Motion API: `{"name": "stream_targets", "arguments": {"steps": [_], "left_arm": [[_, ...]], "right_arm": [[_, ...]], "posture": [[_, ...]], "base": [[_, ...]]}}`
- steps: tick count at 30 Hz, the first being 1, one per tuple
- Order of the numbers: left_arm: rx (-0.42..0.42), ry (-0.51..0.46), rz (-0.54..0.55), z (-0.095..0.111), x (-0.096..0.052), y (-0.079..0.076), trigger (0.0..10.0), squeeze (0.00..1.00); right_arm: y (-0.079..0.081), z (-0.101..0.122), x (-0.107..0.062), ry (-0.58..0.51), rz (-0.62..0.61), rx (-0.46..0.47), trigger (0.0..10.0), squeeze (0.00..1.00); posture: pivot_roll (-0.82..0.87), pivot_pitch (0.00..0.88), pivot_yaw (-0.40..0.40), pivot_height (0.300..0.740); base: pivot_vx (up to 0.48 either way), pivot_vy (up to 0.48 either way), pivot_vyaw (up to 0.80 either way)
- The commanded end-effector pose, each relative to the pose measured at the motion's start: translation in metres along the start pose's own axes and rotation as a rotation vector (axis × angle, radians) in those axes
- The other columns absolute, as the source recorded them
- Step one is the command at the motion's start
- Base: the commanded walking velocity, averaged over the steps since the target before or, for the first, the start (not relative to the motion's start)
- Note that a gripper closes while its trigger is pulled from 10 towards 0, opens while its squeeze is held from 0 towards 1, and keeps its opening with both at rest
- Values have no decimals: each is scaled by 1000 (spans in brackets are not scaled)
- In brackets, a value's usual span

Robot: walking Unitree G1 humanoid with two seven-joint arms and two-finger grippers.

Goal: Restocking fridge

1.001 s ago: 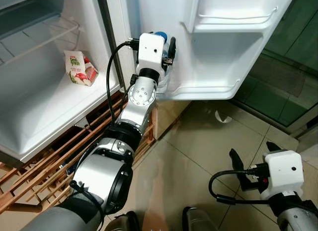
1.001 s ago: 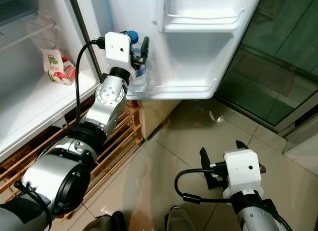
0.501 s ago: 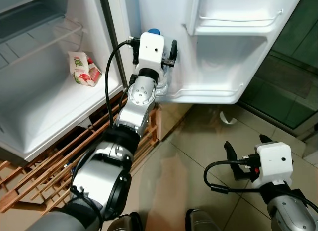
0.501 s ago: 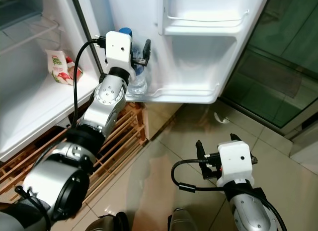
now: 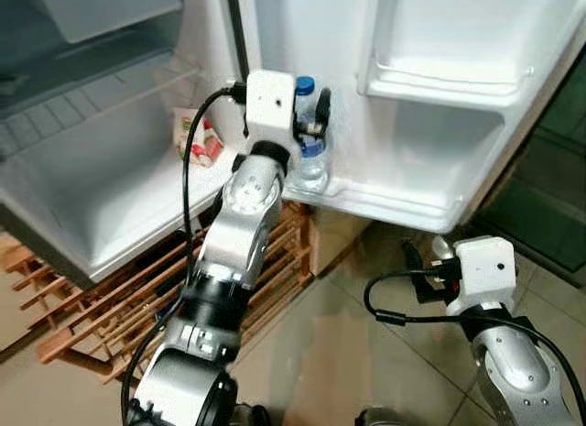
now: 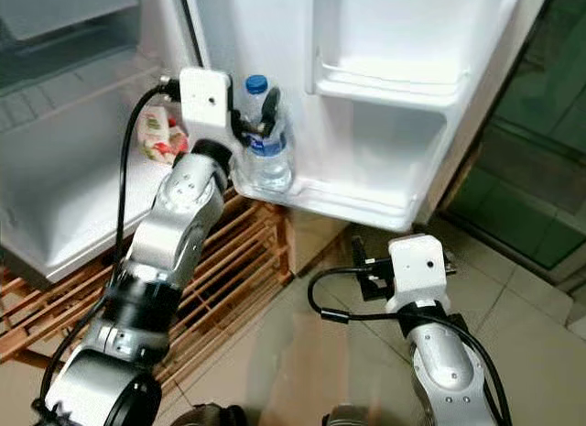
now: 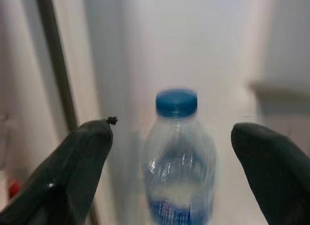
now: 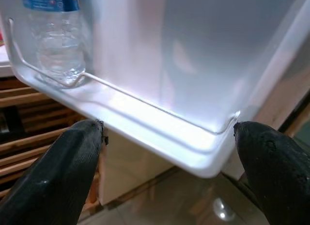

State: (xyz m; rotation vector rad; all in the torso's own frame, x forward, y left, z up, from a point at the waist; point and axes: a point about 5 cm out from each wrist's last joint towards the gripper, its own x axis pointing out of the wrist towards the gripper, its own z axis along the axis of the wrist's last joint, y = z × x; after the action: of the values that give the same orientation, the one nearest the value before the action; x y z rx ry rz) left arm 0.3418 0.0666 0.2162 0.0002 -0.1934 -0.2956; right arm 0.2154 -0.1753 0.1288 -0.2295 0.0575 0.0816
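the left gripper (image 6: 258,117) is up in the upper middle of the frame at the fridge door's bottom shelf (image 6: 366,211), its two black fingers (image 7: 77,167) spread wide on either side of a clear water bottle (image 6: 261,137) with a blue cap; whether either finger touches the bottle cannot be told, and in the left wrist view there is clear space between each finger and the bottle. the bottle stands upright at the near-hinge end of that door shelf, behind its wire rail. left of the arm, a small juice carton (image 5: 195,137) lies on the white floor of the fridge interior (image 5: 101,215). below the fridge is a wooden slatted rack (image 6: 229,261). the right gripper (image 5: 419,272) hangs low at the lower right over the tiled floor (image 6: 513,353), fingers apart and holding nothing.
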Motion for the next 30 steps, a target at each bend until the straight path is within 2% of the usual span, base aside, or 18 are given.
{"name": "stream_targets", "arguments": {"steps": [1, 5, 6, 8, 9, 12, 13, 16, 18, 19, 20, 21, 24, 27, 30], "left_arm": [[8, 39, -65, 1, -13, 0, 10000, 1000], [1, 22, -91, 4, -31, 8, 10000, 1000], [-26, -23, -100, 5, -41, 12, 10000, 0], [0, -49, -93, -1, -63, 24, 10000, 0], [0, -49, -93, -1, -63, 24, 10000, 0], [-63, -5, -27, -19, -85, 39, 10000, 0], [-63, -5, -27, -19, -85, 39, 10000, 0], [9, 75, 41, -46, -114, 55, 10000, 0], [8, 149, 137, -67, -132, 70, 10000, 0], [8, 149, 137, -67, -132, 70, 10000, 0], [-9, 201, 206, -77, -148, 77, 10000, 0], [-13, 209, 211, -77, -151, 77, 10000, 0], [7, 162, 163, -62, -148, 66, 10000, 0], [8, 138, 162, -57, -142, 66, 10000, 0], [-3, 123, 145, -56, -145, 63, 10000, 0]], "right_arm": [[1, -1, 3, -11, 5, -10, 10000, 369], [0, -1, 6, -20, 10, -12, 10000, 369], [-2, -1, 6, -25, 9, -13, 10000, 373], [-7, 0, 3, -39, 3, -12, 10000, 369], [-7, 0, 3, -39, 3, -12, 10000, 369], [-7, 1, 1, -51, 29, 0, 10000, 369], [-7, 1, 1, -51, 29, 0, 10000, 369], [-8, 3, 8, -71, 13, 39, 10000, 373], [-8, -1, 15, -54, -8, 114, 10000, 365], [-8, -1, 15, -54, -8, 114, 10000, 365], [-8, -6, 19, -42, -15, 152, 10000, 365], [-9, -7, 19, -41, -12, 152, 10000, 365], [-5, -12, 19, -28, 18, 143, 10000, 369], [-1, -10, 22, -33, 41, 138, 10000, 369], [3, -10, 23, -38, 55, 140, 10000, 369]], "posture": [[-201, 0, 63, 740], [-189, 0, 61, 740], [-177, 0, 59, 740], [-167, 0, 62, 740], [-167, 0, 62, 740], [-167, 0, 62, 740], [-167, 0, 62, 740], [-151, 0, 69, 740], [-126, 0, 59, 740], [-126, 0, 59, 740], [-100, 0, 46, 740], [-100, 0, 46, 740], [-75, 0, 34, 740], [-71, 0, 36, 740], [-63, 0, 37, 740]], "base": [[0, 0, 0], [0, 0, 0], [0, 0, 0], [0, 0, 0], [0, 0, 0], [0, 0, 0], [0, 0, 0], [0, 0, 0], [0, 0, 0], [0, 0, 0], [0, 0, 0], [0, 0, 0], [0, -137, 0], [0, -469, 0], [0, -467, 0]]}}
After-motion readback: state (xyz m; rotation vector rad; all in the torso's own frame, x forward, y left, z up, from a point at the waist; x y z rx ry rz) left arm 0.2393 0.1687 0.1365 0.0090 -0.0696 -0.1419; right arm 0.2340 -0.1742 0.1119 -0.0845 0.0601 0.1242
